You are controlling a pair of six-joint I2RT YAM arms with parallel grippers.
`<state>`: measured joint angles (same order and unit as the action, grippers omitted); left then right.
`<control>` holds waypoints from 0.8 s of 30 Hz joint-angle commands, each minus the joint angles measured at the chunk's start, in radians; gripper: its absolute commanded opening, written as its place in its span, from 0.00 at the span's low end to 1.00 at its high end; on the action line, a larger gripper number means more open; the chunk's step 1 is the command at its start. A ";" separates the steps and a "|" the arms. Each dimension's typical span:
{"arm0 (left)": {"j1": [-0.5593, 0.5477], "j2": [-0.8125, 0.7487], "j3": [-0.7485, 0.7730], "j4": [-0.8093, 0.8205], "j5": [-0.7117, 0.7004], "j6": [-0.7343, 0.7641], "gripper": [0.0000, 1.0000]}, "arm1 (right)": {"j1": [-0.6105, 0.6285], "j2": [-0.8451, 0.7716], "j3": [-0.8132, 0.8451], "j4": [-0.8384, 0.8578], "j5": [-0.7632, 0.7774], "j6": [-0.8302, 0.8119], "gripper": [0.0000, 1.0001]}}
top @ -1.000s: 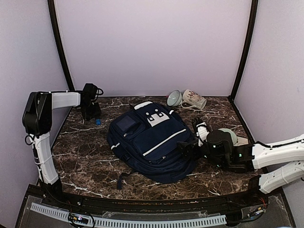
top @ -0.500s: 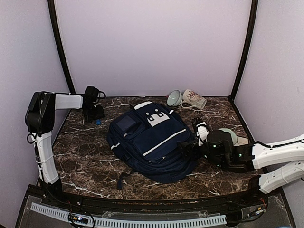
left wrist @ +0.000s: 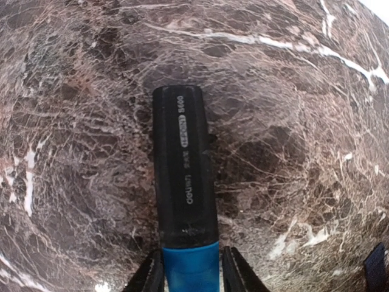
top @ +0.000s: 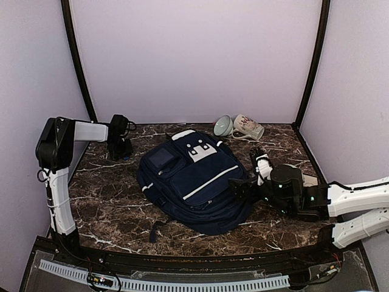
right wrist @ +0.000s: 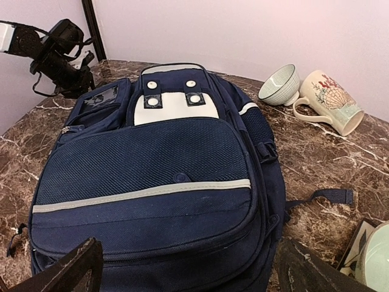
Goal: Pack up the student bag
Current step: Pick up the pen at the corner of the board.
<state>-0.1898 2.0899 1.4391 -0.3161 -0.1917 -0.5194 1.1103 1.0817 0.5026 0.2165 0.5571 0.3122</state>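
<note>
Top external: high behind the arm bases, angled down, whole surface (top: pixel 115 207) in frame. Left wrist: very near, straight down on a marker (left wrist: pixel 182 201). Right wrist: low, near, facing the student bag (right wrist: pixel 152 176); shares bag, mug (right wrist: pixel 328 100), bowl (right wrist: pixel 281 84) with top.

The dark veined marble table (top: pixel 109 201) carries a navy fabric backpack (top: pixel 194 179), a pale green bowl (top: pixel 222 126) beside a cream mug (top: pixel 249 127), and a black marker (left wrist: pixel 182 188).

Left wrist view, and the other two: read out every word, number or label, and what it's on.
On the marker: white print along its black barrel, with digits and a boxed label, too blurred to quote.
On the student bag: no text visible.
On the mug: a picture only, no words.
</note>
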 commanded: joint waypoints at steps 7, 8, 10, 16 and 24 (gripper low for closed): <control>-0.007 -0.067 -0.074 0.078 0.036 0.059 0.17 | -0.007 -0.080 -0.026 -0.023 -0.006 0.042 1.00; -0.015 -0.099 -0.100 0.112 0.054 0.084 0.16 | -0.007 -0.089 -0.028 -0.021 -0.016 0.043 1.00; -0.036 -0.164 -0.155 0.162 0.062 0.116 0.14 | -0.007 -0.121 -0.046 0.002 -0.049 0.041 1.00; -0.151 -0.394 -0.323 0.301 0.025 0.225 0.02 | -0.012 -0.196 -0.068 0.021 -0.125 0.050 1.00; -0.267 -0.678 -0.556 0.509 0.191 0.367 0.00 | -0.016 -0.247 -0.031 -0.060 -0.238 0.076 1.00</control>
<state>-0.4248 1.5192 0.9886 0.0513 -0.1013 -0.2611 1.1038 0.8654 0.4412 0.1799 0.4004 0.3641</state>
